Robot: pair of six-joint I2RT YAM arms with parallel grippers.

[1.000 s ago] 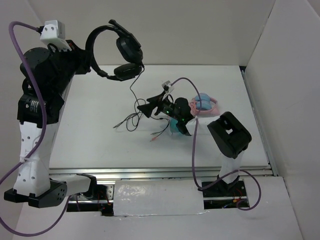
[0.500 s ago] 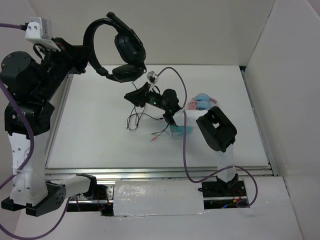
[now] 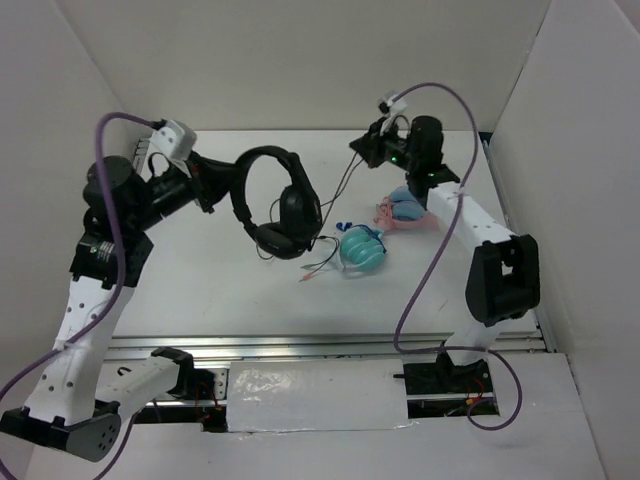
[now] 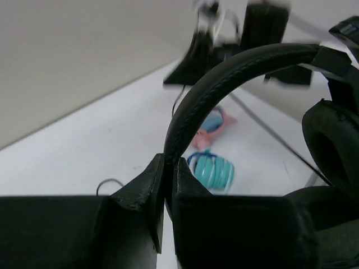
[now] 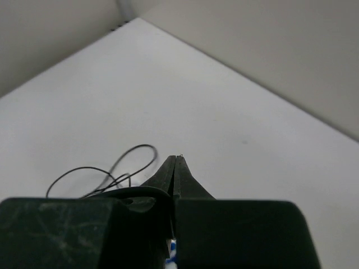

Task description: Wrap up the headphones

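- Over the left-centre of the white table (image 3: 200, 285), the left arm rises from its near-left base, bends at the elbow and reaches right toward the middle.
- The left gripper (image 3: 230, 190) is clamped on the padded headband of the black over-ear headphones (image 3: 290, 215), with the band pinched between both fingers in the left wrist view.
- The headphones hang from that grip. The headband arches toward the far side, and the two earcups sit together at the near-right end, so the long axis runs from the band's crown down to the cups.
- The lower cup is clear of the table.
- The right arm stretches from its near-right base to the far edge, wrist turned left.
- The right gripper (image 3: 358, 150) has its fingers pressed together on the thin black cable (image 3: 340, 185), which slopes down to the earcups; slack loops lie on the table.
- Teal headphones (image 3: 362, 250) and pink-and-blue headphones (image 3: 405, 210) lie between the arms.
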